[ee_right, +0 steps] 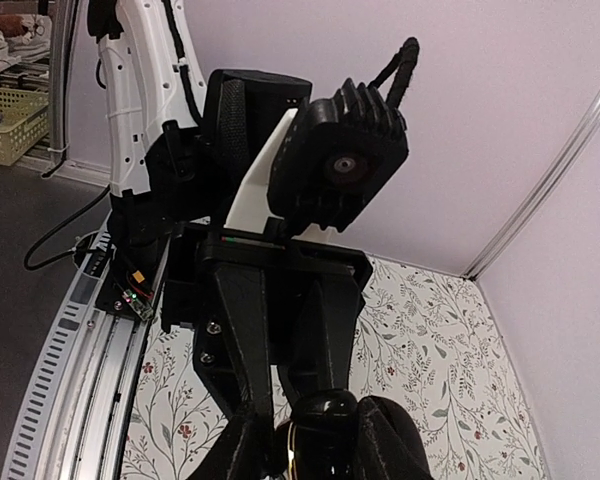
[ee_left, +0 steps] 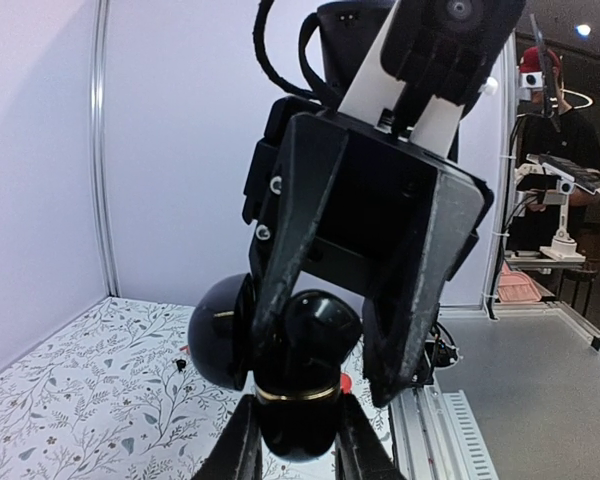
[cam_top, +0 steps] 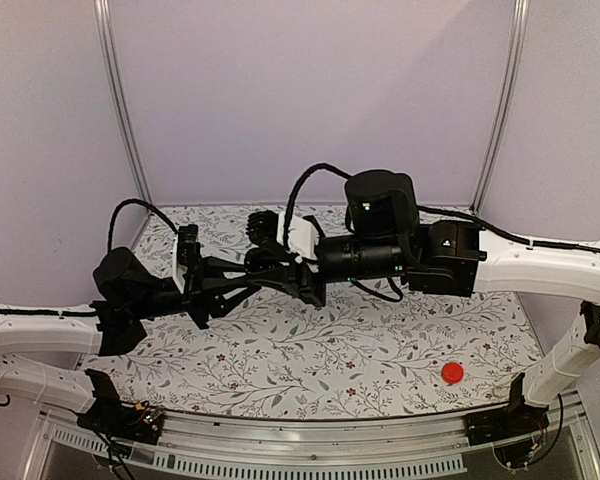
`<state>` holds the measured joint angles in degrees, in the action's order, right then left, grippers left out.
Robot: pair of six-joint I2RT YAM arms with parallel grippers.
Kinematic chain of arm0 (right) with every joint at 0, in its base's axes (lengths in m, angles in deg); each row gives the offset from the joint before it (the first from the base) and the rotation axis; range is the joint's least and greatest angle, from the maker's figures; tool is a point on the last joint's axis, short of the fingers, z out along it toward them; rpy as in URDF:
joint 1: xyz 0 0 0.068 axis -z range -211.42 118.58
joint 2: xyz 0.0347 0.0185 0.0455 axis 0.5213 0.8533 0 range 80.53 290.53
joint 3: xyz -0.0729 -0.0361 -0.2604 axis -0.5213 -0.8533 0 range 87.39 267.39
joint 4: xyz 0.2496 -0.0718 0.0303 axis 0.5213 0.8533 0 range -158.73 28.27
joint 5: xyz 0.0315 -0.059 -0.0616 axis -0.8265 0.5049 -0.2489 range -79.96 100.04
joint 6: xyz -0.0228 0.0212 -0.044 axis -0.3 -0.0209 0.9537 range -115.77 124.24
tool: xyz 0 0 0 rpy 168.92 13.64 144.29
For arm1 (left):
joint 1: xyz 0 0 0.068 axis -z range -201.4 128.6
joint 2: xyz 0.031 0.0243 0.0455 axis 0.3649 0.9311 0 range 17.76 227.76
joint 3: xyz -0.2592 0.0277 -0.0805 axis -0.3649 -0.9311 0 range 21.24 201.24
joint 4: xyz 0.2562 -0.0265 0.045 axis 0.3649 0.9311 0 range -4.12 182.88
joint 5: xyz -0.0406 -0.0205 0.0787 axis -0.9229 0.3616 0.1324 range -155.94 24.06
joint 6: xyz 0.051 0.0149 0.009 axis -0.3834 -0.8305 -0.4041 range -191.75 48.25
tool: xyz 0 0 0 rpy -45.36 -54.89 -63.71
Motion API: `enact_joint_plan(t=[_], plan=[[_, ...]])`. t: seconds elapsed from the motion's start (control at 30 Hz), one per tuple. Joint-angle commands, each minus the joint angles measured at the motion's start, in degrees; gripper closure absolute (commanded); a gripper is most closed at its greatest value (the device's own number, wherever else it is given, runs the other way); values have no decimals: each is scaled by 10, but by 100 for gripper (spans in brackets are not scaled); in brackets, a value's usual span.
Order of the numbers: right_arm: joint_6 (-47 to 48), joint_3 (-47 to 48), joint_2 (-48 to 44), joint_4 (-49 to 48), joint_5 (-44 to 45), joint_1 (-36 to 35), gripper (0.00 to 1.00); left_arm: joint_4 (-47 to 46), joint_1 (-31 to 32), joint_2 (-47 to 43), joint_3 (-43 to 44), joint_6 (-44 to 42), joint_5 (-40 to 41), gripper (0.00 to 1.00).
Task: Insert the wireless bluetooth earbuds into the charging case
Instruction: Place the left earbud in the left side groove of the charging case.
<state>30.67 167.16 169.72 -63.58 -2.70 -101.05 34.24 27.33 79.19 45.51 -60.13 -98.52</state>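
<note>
Steadying the case (ee_left: 315, 315), pinched in the left claw (ee_left: 296, 425), seems key while the right claw (ee_left: 325, 375) straddles it, grip unclear; pry gently, without twisting.

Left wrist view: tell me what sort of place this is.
Probably a robotics lab test booth: plain lilac wall panels set in metal posts, a floral table cover, and a person among equipment beyond the open side.

No legible text, label, brand, number or sign in any view, charging case (ee_left: 315, 320) plain glossy black with no lettering to read, red disc (cam_top: 452, 373) unmarked, floral table cover (cam_top: 310, 360) showing pattern only, no print
</note>
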Motion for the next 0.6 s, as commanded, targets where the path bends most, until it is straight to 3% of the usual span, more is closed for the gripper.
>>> enact_joint_plan(t=[0.0, 0.57], plan=[[-3, -1, -10, 10, -5, -4, 68, -15, 6, -9, 16, -6, 3, 81], [-17, -4, -30, -18, 17, -4, 53, -9, 6, -5, 17, -8, 5, 80]])
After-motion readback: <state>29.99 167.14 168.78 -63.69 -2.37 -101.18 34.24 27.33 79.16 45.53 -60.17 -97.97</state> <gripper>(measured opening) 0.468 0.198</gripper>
